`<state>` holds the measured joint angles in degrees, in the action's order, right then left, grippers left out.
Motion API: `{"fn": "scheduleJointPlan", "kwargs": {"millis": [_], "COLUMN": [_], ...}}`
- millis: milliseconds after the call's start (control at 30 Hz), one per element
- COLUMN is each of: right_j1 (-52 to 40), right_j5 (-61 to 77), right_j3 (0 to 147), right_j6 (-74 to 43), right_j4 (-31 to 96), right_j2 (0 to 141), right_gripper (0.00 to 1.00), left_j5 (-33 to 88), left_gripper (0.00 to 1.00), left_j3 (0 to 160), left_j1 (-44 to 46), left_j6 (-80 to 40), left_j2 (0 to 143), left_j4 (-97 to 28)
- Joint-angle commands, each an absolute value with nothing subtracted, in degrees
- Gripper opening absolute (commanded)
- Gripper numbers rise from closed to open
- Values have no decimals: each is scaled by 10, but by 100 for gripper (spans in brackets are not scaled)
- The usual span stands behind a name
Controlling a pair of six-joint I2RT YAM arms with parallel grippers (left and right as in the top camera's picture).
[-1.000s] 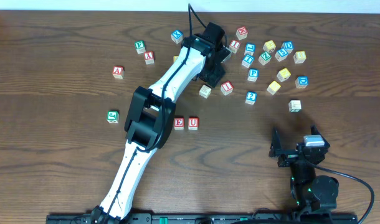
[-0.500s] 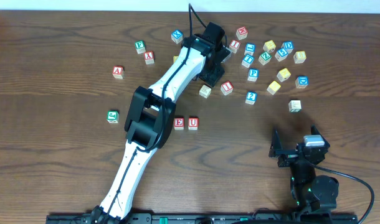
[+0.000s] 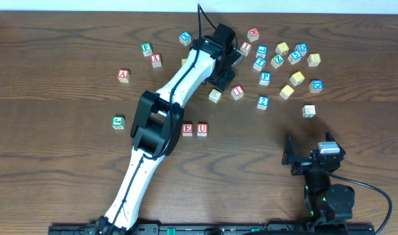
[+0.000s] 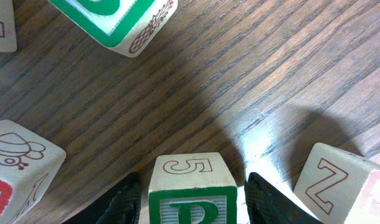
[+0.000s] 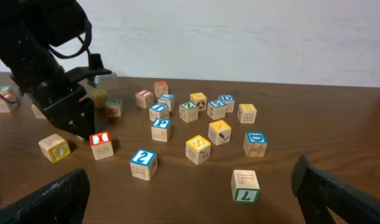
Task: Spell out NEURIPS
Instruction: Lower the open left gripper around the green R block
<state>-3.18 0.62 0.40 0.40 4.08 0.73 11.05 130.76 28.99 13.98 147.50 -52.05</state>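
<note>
From overhead, we see the left gripper (image 3: 221, 72) down among the far blocks (image 3: 277, 62). The E block (image 3: 187, 128) and U block (image 3: 201, 128) sit side by side mid-table.

In the left wrist view, its jaws stand open around a green-lettered block (image 4: 192, 186), with slim gaps either side.

In the right wrist view, the right gripper (image 5: 190, 205) is spread wide and empty.

The left arm (image 3: 186, 79) wears long glossy white shells with a dark seam line, linked by bulky rounded black joint housings (image 3: 150, 121). A thin black cable (image 3: 199, 16) leaves its black wrist. The left tool (image 4: 193, 202) has matte black fingers (image 4: 124, 200) with rounded tips. The right arm (image 3: 324, 192) is all black, dotted with small green lights, topped by a silver-grey block (image 3: 328, 149) and trailing a looping black cord (image 3: 380, 188). The right tool (image 5: 189, 180) has tapering black fingers (image 5: 53, 199).
</note>
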Motion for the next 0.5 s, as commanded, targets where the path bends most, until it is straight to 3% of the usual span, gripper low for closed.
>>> {"fn": "scheduleJointPlan", "kwargs": {"millis": [0, 467], "right_j1": [-27, -27], "right_j5": [6, 6], "right_j3": [3, 3], "right_j6": [-4, -4], "right_j4": [43, 43], "right_j2": [5, 5], "right_gripper": [99, 99], "left_j5": [107, 107], "left_gripper": [53, 53], "left_j3": [1319, 1319], "left_j1": [290, 290], "left_j6": [145, 145], "left_j2": [1471, 1448], "left_j4": [-522, -523]}}
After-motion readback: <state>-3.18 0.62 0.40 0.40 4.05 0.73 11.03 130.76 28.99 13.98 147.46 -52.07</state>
